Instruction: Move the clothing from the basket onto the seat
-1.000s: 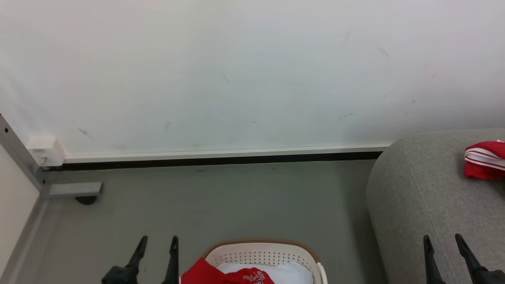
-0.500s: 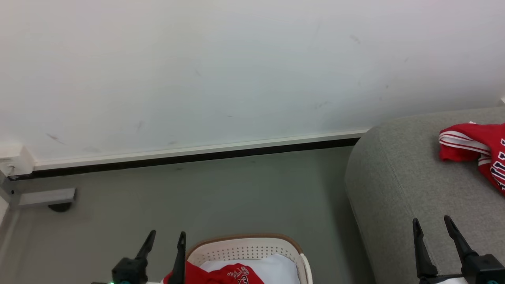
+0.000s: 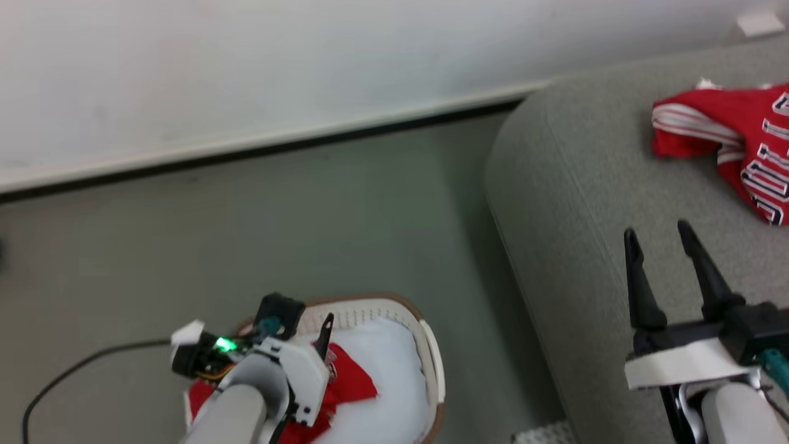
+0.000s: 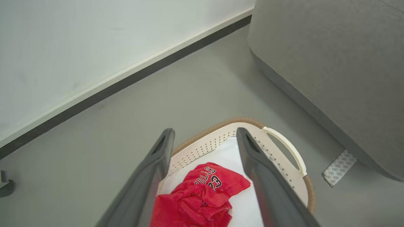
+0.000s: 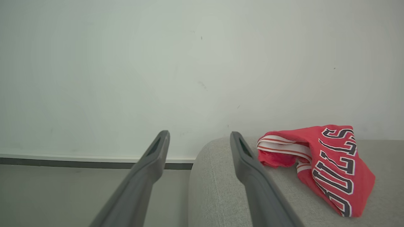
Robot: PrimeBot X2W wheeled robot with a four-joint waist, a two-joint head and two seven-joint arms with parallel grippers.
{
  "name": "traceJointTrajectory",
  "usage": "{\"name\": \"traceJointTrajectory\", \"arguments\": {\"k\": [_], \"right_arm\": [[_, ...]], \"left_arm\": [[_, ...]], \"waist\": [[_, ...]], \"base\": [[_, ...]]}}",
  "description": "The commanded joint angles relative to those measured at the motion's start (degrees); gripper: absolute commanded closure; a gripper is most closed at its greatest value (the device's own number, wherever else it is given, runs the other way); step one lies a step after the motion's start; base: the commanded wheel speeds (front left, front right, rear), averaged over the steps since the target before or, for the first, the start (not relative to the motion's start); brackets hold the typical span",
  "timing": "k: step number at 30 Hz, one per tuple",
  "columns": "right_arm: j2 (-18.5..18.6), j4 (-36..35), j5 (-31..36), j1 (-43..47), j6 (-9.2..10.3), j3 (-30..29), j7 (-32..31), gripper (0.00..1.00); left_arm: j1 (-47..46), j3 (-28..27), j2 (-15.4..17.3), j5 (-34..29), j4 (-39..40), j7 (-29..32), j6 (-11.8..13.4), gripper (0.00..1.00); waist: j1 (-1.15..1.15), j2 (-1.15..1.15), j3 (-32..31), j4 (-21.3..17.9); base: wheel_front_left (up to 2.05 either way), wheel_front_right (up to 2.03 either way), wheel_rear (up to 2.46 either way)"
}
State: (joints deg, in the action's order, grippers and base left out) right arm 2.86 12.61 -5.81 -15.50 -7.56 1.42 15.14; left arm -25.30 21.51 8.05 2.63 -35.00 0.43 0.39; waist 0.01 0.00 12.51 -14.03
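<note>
My left gripper (image 4: 204,132) stood open and empty above the basket (image 4: 285,148). The crumpled red garment (image 4: 202,195) lay inside, straight ahead of it. My right gripper (image 3: 656,229), also open, hung over the seat (image 3: 573,185), farther off.

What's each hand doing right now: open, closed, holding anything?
Left hand: open, empty, over the crumpled red garment in the cream perforated plastic basket.
Right hand: open, empty, above the grey woven-fabric sofa.

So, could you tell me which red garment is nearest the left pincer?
The crumpled red garment in the basket, beneath the left pincer; the other garment lies on the sofa.
</note>
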Motion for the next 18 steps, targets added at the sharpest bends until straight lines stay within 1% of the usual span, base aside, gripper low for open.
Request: {"name": "traceJointTrajectory", "arguments": {"k": [1, 3, 6, 9, 14, 18], "right_arm": [[0.1, -0.8, -0.8, -1.9, 0.14, 0.4, 0.0, 0.0], [0.1, -1.6, -2.2, -3.9, 0.14, 1.1, 0.0, 0.0], [0.0, -3.2, -3.9, -7.2, 0.14, 2.1, 0.0, 0.0], [0.0, -5.0, -5.3, -9.9, 0.14, 3.2, 0.0, 0.0], [0.0, -8.4, -7.2, -13.5, 0.14, 3.8, 0.0, 0.0], [0.0, -10.9, -9.0, -15.8, 0.14, 3.9, 0.0, 0.0]], "left_arm": [[-1.9, 0.1, -0.1, -0.3, -1.7, 1.4, -0.3, 0.0], [-4.9, 1.3, 0.3, -1.6, -5.1, 4.0, -1.0, 0.0], [-8.8, 2.1, 0.8, -2.6, -9.4, 6.2, -1.0, 0.0], [-12.1, 2.7, 1.5, -3.9, -13.6, 7.9, -0.4, 0.0], [-17.4, 2.8, 2.7, -4.8, -19.8, 10.6, 1.4, 0.0], [-21.0, 2.8, 3.7, -5.0, -22.9, 10.4, 2.1, 0.0]], "waist": [[-0.01, 0.0, 8.1, -4.6], [-0.01, 0.0, 11.7, -5.9], [-0.01, 0.0, 17.4, -7.5], [-0.01, 0.0, 22.8, -8.4], [-0.01, 0.0, 29.7, -8.9], [-0.01, 0.0, 34.1, -9.3]], "base": [[0.0, 0.0, 0.0], [0.0, 0.0, 0.0], [0.0, 0.0, 0.0], [0.0, 0.0, 0.0], [0.0, 0.0, 0.0], [0.0, 0.0, 0.0]]}}
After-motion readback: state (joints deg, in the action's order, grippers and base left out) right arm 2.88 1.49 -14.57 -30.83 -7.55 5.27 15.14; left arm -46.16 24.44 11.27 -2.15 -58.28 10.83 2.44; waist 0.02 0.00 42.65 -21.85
